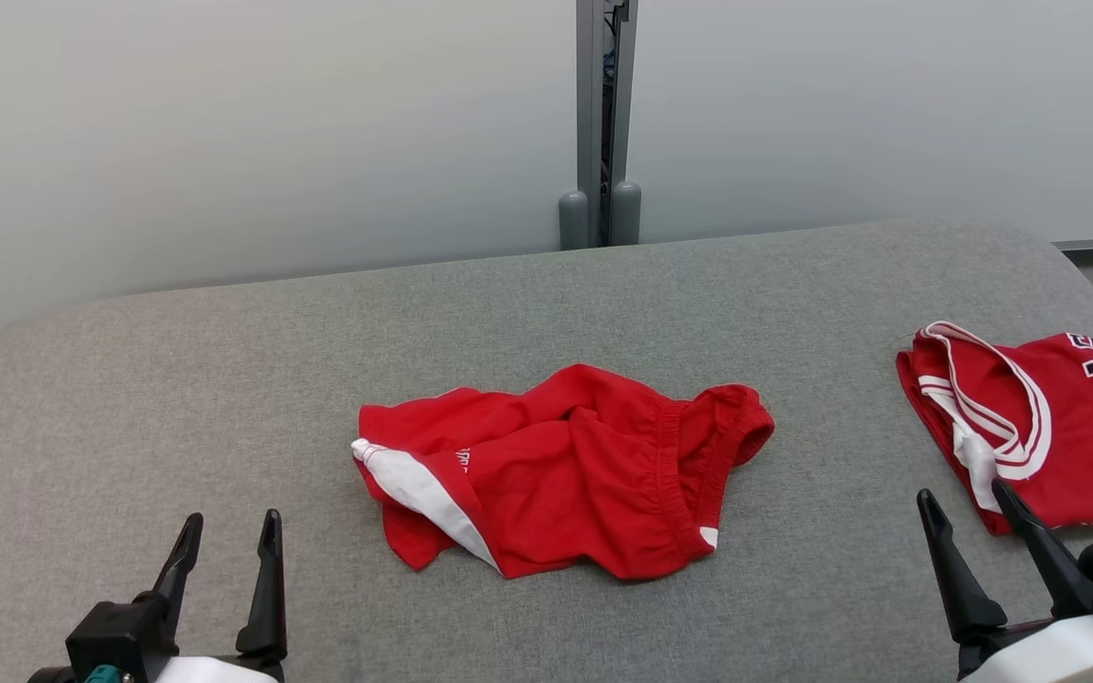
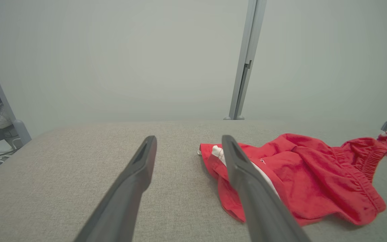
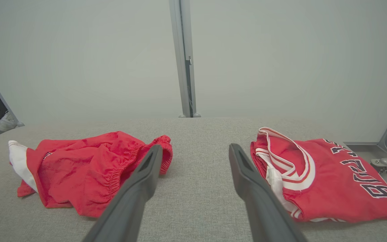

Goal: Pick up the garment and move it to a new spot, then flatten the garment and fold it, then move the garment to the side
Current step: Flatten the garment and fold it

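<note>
While the left gripper and right gripper gape empty, the shorts lie ahead between them, ringed by grey table, the jersey beside the right.

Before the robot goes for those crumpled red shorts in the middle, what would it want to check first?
1. View of the red shorts: ok, nothing lies on them.
2. Shorts lying flat: not ok, they are crumpled and a leg is folded over.
3. Fingers of the left gripper: ok, apart and empty.
4. Fingers of the right gripper: ok, apart and empty.
5. The jersey kept apart from the shorts: ok, bare table lies between them.
6. Room for a new spot: ok, open surface to the left of the shorts.
</note>
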Robot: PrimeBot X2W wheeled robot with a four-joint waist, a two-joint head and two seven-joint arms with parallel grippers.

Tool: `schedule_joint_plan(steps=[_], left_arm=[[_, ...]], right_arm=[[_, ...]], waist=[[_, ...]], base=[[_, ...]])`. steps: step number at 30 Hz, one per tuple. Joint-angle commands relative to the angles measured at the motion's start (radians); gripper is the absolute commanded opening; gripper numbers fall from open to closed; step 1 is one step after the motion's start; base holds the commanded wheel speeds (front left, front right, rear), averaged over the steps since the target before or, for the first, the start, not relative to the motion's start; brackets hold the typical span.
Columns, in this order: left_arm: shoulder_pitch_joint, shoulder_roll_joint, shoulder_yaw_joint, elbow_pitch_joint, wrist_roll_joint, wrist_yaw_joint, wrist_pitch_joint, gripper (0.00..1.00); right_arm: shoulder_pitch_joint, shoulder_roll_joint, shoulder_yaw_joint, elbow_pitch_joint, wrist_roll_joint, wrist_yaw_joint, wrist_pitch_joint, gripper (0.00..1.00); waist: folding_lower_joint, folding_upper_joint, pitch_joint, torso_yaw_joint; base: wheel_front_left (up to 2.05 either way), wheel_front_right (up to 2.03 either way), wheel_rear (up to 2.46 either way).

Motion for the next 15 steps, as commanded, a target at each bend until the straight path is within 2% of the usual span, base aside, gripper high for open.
schedule_joint_plan(steps=[1,15], left_arm=[[0.003,0.004,0.000,-0.004,0.011,0.007,0.001,1.00],[0.009,0.008,-0.004,-0.012,0.009,0.033,0.017,1.00]], right_arm=[[0.015,-0.003,-0.003,-0.008,-0.005,0.000,0.006,1.00],[0.012,0.007,-0.020,-0.047,-0.016,0.000,0.016,1.00]], waist=[[0.0000,0.0000,-0.001,0.001],[0.0000,0.0000,-0.003,0.012]], base=[[0.00,0.00,0.00],[0.00,0.00,0.00]])
